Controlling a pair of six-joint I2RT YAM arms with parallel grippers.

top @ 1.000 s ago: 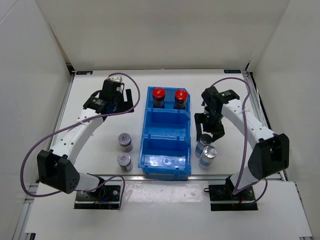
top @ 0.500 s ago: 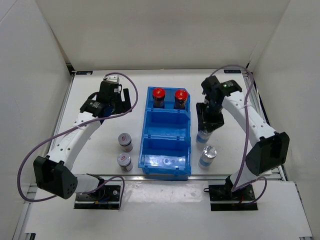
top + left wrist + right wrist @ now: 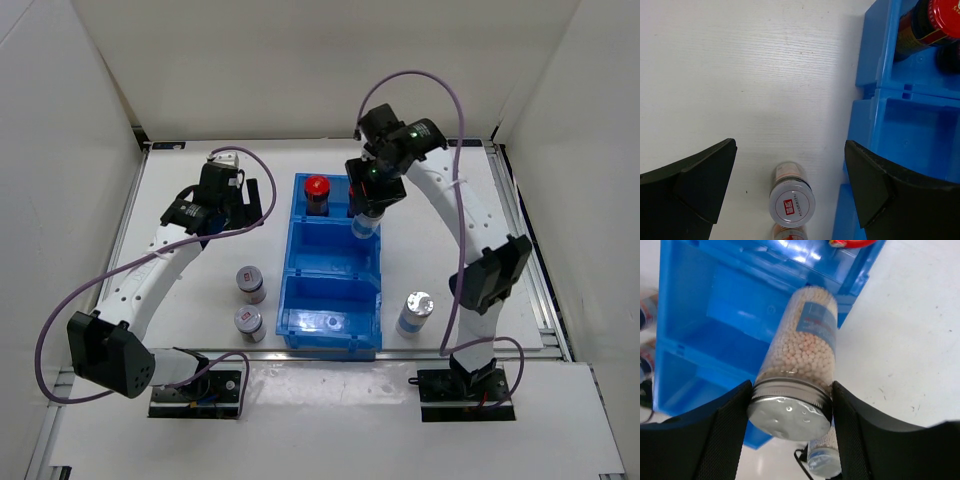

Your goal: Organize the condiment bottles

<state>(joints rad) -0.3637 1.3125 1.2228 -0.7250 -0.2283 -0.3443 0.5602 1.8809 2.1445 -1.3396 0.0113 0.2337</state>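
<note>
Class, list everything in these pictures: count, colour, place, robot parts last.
Bin: one, blue, three compartments, table centre.
Red-capped bottles: two, dark, far compartment; one mostly hidden.
Pale bottles: two, silver caps; one right of bin, one held over it.
Short bottles: two, silver caps, reddish labels, left of bin.
Table: one, white.
Left pincer: black, open, left of bin's far end.
Right pincer: black, shut on a pale bottle.
</note>
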